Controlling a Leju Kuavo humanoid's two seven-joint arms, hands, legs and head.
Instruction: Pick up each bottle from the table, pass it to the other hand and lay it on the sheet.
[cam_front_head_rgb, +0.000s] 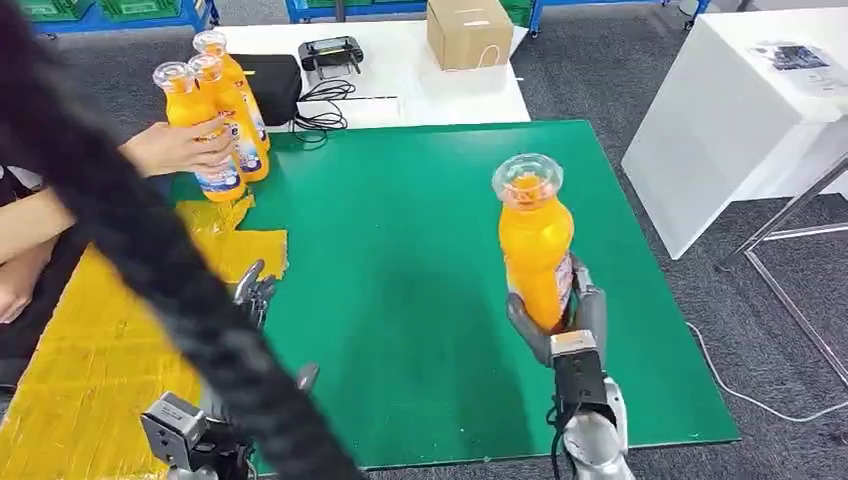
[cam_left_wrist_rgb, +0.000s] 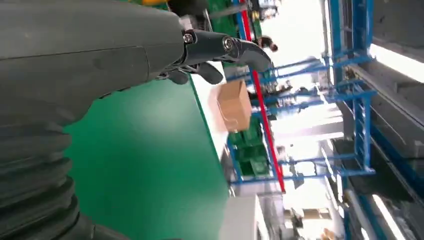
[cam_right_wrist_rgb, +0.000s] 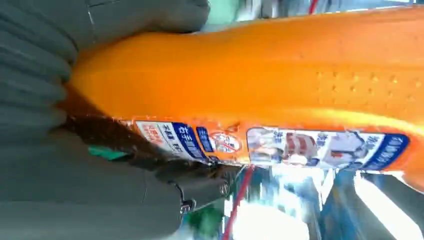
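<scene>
You're seeing the R hand (cam_front_head_rgb: 560, 320) gripping an orange bottle (cam_front_head_rgb: 536, 245) upright by its lower part, above the green mat (cam_front_head_rgb: 420, 260), cap end up. In the R wrist view the fingers (cam_right_wrist_rgb: 195, 187) are wrapping the bottle body (cam_right_wrist_rgb: 260, 80) w/ the label showing. L hand (cam_front_head_rgb: 255, 292) is hovering near the mat's left edge, beside the yellow sheet (cam_front_head_rgb: 100, 360), holding nothing; in the L wrist view its fingers (cam_left_wrist_rgb: 235, 47) are sticking out apart. At the far left a person's hand (cam_front_head_rgb: 180, 148) is resting on one of three more orange bottles (cam_front_head_rgb: 215, 110) standing together at the mat's corner. A cardboard box (cam_front_head_rgb: 468, 32) is sitting on the white table (cam_front_head_rgb: 420, 90) beyond.
</scene>
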